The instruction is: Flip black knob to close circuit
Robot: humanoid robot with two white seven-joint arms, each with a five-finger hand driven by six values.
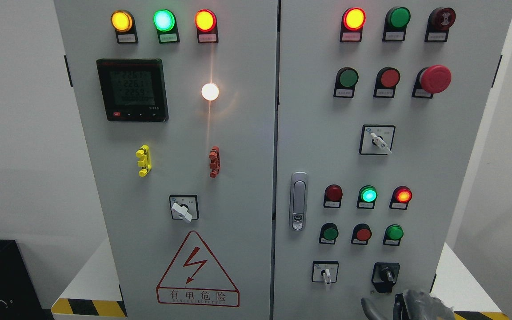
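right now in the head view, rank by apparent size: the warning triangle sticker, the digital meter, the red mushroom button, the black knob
1. warning triangle sticker
2. digital meter
3. red mushroom button
4. black knob

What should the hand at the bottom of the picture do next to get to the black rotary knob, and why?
Probably raise the right hand a little, up and slightly left, until its fingers reach the black rotary knob on the grey cabinet door. The hand sits just below the knob at the frame's bottom edge, apparently not touching it, and the knob looks unturned so far.
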